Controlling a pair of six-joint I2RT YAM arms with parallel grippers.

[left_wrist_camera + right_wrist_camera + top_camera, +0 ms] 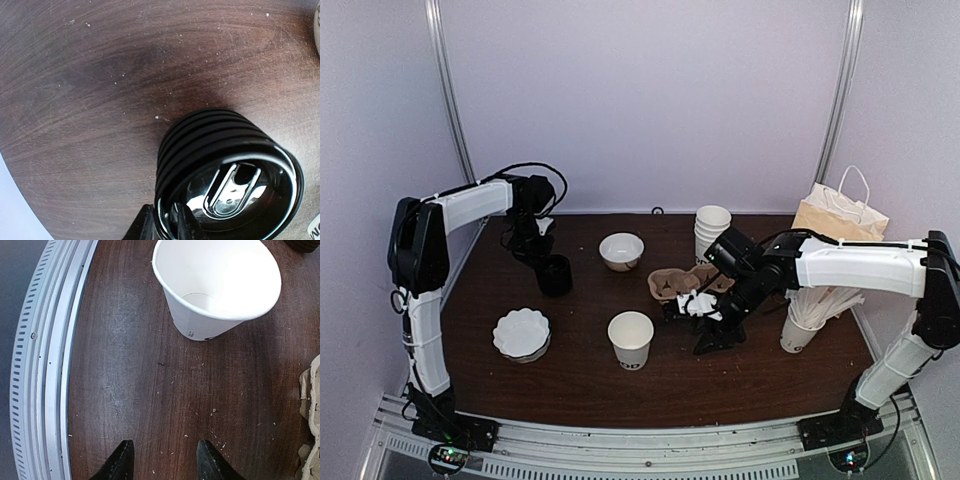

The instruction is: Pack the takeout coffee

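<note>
print on cup (217, 287) too small to read, cardboard carrier (312, 390) cut by right edge

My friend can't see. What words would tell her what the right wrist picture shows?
An empty white paper cup with no lid stands on a dark wooden table, ahead of the open gripper, which holds nothing. A metal rail runs down the left side, and brown cardboard shows at the right edge.
</note>
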